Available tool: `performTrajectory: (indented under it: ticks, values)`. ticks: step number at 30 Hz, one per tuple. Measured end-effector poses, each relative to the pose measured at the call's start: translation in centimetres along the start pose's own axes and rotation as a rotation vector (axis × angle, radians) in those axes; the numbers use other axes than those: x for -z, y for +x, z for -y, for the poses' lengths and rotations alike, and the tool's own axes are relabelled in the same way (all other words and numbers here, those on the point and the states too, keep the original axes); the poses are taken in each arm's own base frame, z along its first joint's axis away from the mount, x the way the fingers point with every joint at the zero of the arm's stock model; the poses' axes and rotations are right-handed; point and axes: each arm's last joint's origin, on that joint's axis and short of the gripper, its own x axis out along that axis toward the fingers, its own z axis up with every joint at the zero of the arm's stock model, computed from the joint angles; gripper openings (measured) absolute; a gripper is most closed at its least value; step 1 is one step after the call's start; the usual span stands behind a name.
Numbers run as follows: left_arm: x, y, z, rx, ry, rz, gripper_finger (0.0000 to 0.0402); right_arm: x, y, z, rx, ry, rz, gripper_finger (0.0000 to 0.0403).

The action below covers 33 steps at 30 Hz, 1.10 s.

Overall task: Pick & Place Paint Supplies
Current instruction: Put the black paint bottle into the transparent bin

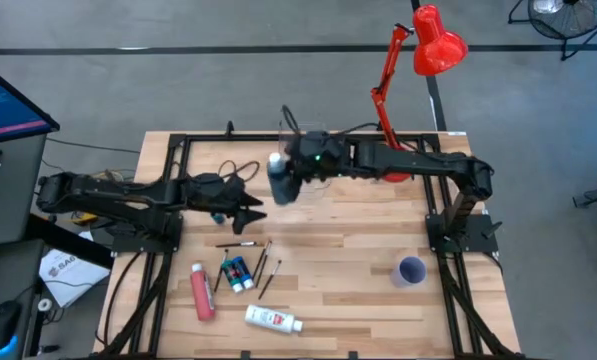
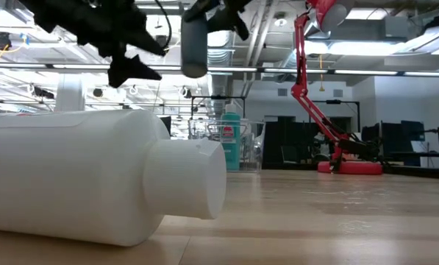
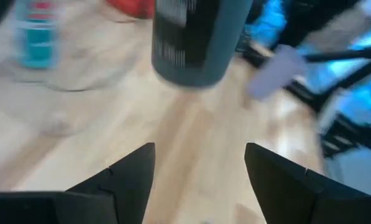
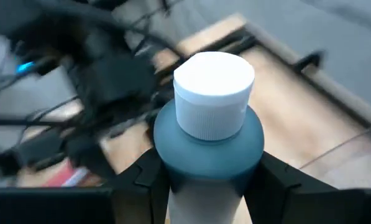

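1. The grey-blue paint bottle (image 1: 279,177) has a white cap and a dark label. It is up in the air over the back middle of the counter (image 1: 358,240).
2. On the front left of the counter lie a pink-red tube (image 1: 202,292), a white bottle (image 1: 273,319), some small blue-green bottles (image 1: 237,272) and thin dark paintbrushes (image 1: 262,262).
3. A clear see-through box (image 1: 300,135) sits at the back edge, close behind the held bottle. A small purple cup (image 1: 410,270) stands at the front right, well apart. A red lamp (image 1: 425,50) rises at the back right.
4. The right tool (image 4: 209,180) is clamped on the grey-blue paint bottle, one finger on each side of its body.
5. The left tool (image 3: 199,171) hangs just beside the bottle. Its two dark fingers stand wide apart and hold nothing.
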Motion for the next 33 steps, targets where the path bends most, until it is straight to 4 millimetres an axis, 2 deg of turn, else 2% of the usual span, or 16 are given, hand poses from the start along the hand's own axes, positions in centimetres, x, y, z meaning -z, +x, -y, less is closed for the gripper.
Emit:
performTrajectory:
  ticks: [5,14,17,19,22,27,30,33]
  values:
    - [-0.1,-1.2,-0.5,-0.037,-0.011,0.064,0.0245,-1.3,-0.1,2.0,0.125,-0.020,0.096,0.0147]
    - [0.3,-1.6,-0.9,-0.067,-0.032,0.089,0.0246,-3.2,0.3,6.2,0.287,-0.057,0.216,0.0147]
    - [0.3,-1.4,-0.9,-0.074,-0.041,0.094,0.0246,-2.3,1.2,8.0,0.315,-0.046,0.222,0.0147]
    - [0.4,-1.3,-1.0,-0.080,-0.041,0.085,0.0246,-0.9,2.0,9.3,0.332,-0.015,0.185,0.0147]
    - [0.4,-1.1,-1.0,-0.091,-0.040,0.084,0.0246,0.6,3.0,10.4,0.314,0.046,0.219,0.0147]
    - [0.6,-0.7,-1.2,-0.116,-0.039,0.077,0.0246,1.7,3.6,9.2,0.257,0.019,0.261,0.0147]
    - [0.7,-0.5,-1.2,-0.125,-0.038,0.072,0.0246,2.0,3.7,8.1,0.314,-0.045,0.269,0.0147]
    - [0.8,-0.2,-1.3,-0.135,-0.037,0.055,0.0246,2.1,3.7,8.3,0.408,-0.097,0.267,0.0147]
